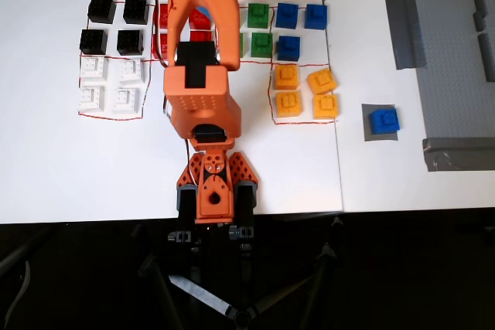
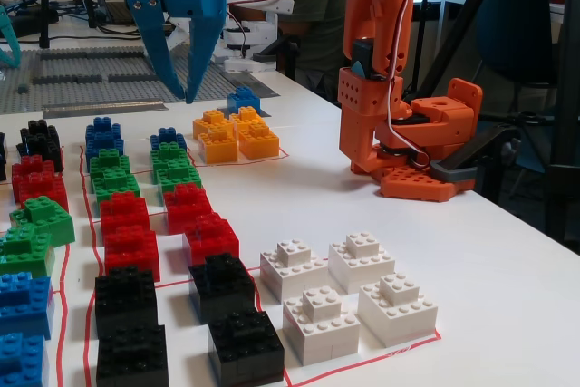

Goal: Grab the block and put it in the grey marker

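Note:
The blue block (image 1: 384, 120) sits on the dark-grey marker (image 1: 370, 130) at the right of the overhead view, with nothing touching it. The fixed view shows the same block (image 2: 243, 99) at the back, behind the yellow-orange blocks. My blue gripper (image 2: 184, 95) hangs closed and empty with its fingers pointing down, high above the rows of blue and green blocks and to the left of the block. Seen from overhead, the orange arm (image 1: 199, 75) stretches up over the block grid and hides the gripper.
Rows of black, red, green, blue and white blocks (image 1: 108, 83) fill red-outlined fields. Several yellow-orange blocks (image 1: 305, 92) lie between the grid and the marker. A grey baseplate (image 1: 456, 44) and grey tape strips (image 1: 406, 28) are at the right. The arm's base (image 1: 215, 195) stands at the front edge.

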